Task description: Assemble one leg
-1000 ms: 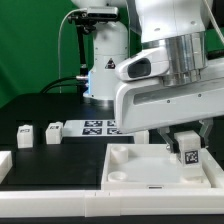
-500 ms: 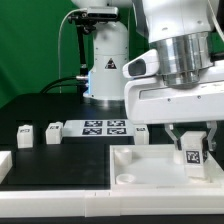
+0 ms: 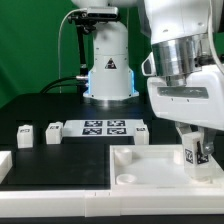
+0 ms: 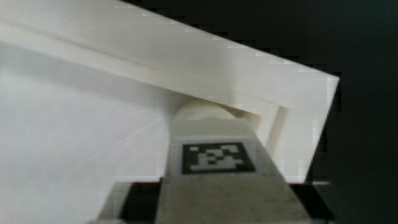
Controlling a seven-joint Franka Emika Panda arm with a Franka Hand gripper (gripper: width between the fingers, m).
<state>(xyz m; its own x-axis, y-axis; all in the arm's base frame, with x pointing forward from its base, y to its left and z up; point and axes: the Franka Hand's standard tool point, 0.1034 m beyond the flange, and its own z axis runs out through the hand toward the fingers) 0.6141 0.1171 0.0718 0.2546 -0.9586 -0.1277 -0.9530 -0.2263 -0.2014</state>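
My gripper (image 3: 198,150) is shut on a leg (image 3: 195,154), a small white block with a black-and-white tag, and holds it over the exterior view's right end of the large white flat table piece (image 3: 140,165). In the wrist view the held leg (image 4: 219,150) stands between the dark fingers (image 4: 135,203), with its far end at the table piece's corner (image 4: 267,100). Two more legs (image 3: 24,135) (image 3: 53,131) stand on the black table at the exterior view's left. Another leg (image 3: 142,132) stands behind the table piece.
The marker board (image 3: 105,126) lies behind the table piece in the middle. A white block (image 3: 4,166) sits at the exterior view's left edge. The robot base (image 3: 108,60) stands at the back.
My gripper has moved slightly toward the exterior view's right with the leg in it, over the table piece's right end.
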